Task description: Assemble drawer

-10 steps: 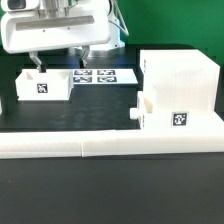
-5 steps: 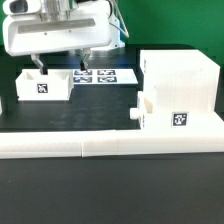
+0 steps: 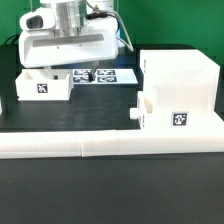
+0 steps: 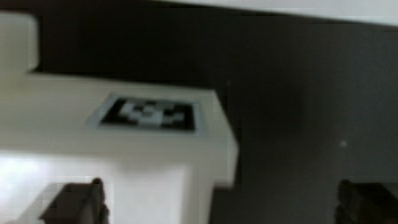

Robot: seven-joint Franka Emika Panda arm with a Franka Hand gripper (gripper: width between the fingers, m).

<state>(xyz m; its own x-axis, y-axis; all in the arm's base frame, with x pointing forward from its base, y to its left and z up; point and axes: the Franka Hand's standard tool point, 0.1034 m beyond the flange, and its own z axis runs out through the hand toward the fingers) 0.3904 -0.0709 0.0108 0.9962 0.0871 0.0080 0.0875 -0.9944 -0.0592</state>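
Note:
The drawer's large hollow box shell (image 3: 182,72) stands at the exterior view's right. One knobbed tray (image 3: 166,113) sits against its front, with the knob pointing to the exterior view's left. The other tray (image 3: 43,86) lies at the exterior view's left and shows in the wrist view (image 4: 107,150) with its tag (image 4: 150,113). My gripper (image 3: 68,72) hangs just above this tray's right end. It is open and empty (image 4: 217,205). One finger (image 4: 71,203) is over the tray and the other finger (image 4: 365,200) is over the black table.
A long low white wall strip (image 3: 110,146) runs along the front. The marker board (image 3: 103,75) lies flat behind the left tray, partly hidden by my hand. The table is black.
My gripper has moved toward the exterior view's right and come down closer to the left tray. The drawer parts have not moved.

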